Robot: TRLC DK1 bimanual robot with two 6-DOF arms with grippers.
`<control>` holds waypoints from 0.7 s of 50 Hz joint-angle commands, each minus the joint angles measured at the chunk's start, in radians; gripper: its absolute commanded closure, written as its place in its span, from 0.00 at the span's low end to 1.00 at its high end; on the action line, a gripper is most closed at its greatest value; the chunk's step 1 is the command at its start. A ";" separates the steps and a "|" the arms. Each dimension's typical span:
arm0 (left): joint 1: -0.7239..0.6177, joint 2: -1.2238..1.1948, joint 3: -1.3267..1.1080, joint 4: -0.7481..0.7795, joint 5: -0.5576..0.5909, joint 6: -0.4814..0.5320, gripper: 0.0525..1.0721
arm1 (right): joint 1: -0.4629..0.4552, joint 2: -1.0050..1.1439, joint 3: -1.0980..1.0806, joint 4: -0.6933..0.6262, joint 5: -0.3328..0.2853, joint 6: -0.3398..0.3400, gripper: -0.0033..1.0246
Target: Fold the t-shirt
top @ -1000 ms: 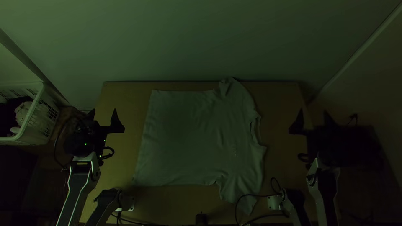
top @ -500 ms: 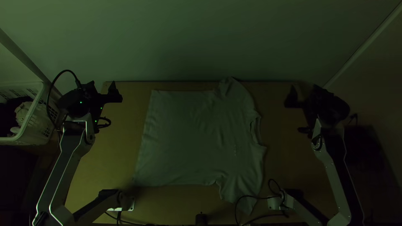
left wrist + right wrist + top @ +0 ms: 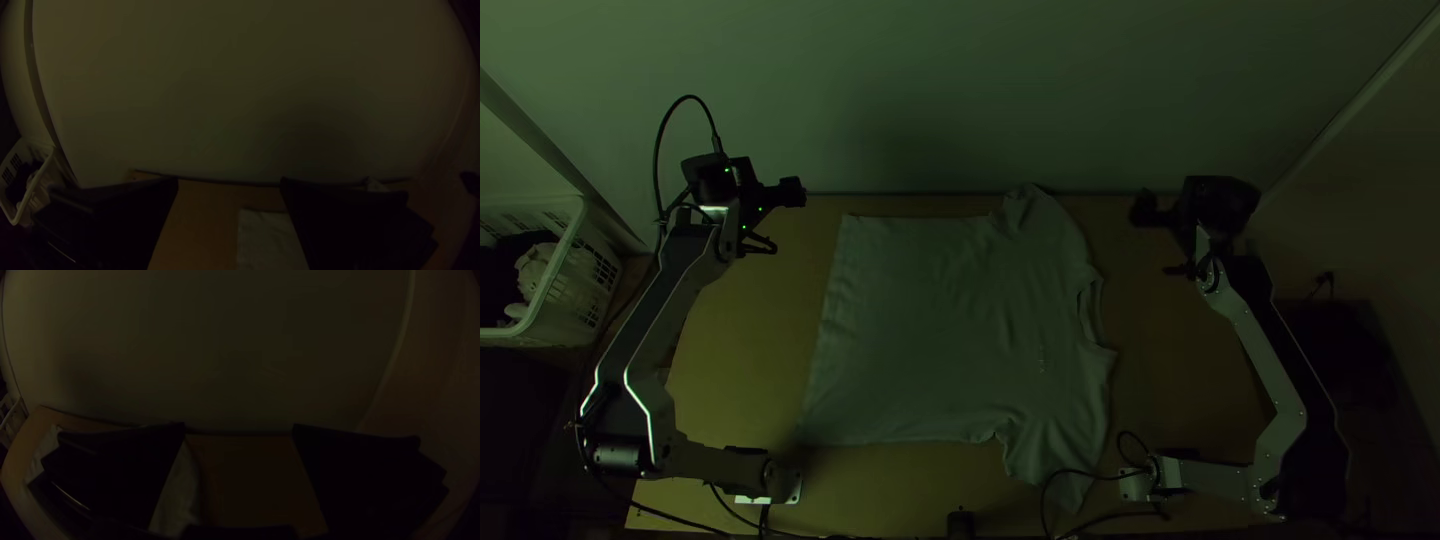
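The pale t-shirt [image 3: 950, 330] lies spread on the table, its hem toward the left and its neckline toward the right; the far sleeve is a little rumpled. My left gripper [image 3: 792, 192] is above the table's far left part, left of the hem's far corner. In the left wrist view my left gripper [image 3: 230, 182] stands open, with nothing held. Over the far right part is my right gripper [image 3: 1144, 208], to the right of the far sleeve. The right wrist view shows my right gripper [image 3: 239, 427] open and holding nothing, the t-shirt [image 3: 180, 490] partly behind one finger.
A white basket [image 3: 565, 300] with cloth in it stands left of the table. Beyond the table's far edge rises a pale wall [image 3: 920, 90]. Black cables [image 3: 1080, 470] run near the right arm's base, beside the near sleeve. A small black object [image 3: 961, 522] is at the near edge.
Both grippers have moved toward the table's far edge, the left one also slightly rightward at the end and the right one leftward. The t-shirt has not moved.
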 commanded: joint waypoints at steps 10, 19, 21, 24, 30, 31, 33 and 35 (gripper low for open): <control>0.001 0.264 0.228 -0.105 0.057 -0.186 0.04 | 0.007 0.143 0.128 -0.069 0.007 0.161 0.05; -0.005 0.410 0.328 -0.151 0.063 -0.206 0.04 | 0.021 0.227 0.195 -0.141 0.007 0.226 0.05; -0.008 0.436 0.348 -0.159 0.063 -0.208 0.04 | 0.024 0.244 0.209 -0.149 0.005 0.235 0.05; -0.013 0.474 0.377 -0.176 0.063 -0.208 0.05 | 0.029 0.267 0.226 -0.164 0.005 0.249 0.05; -0.018 0.552 0.428 -0.190 0.061 -0.203 0.06 | 0.030 0.305 0.247 -0.184 -0.005 0.302 0.05; -0.019 0.565 0.437 -0.199 0.061 -0.205 0.06 | 0.030 0.311 0.250 -0.187 -0.016 0.307 0.05; -0.022 0.594 0.463 -0.231 0.063 -0.208 0.06 | 0.030 0.322 0.259 -0.207 -0.045 0.333 0.05; -0.025 0.624 0.492 -0.257 0.061 -0.208 0.10 | 0.029 0.333 0.266 -0.217 -0.070 0.351 0.05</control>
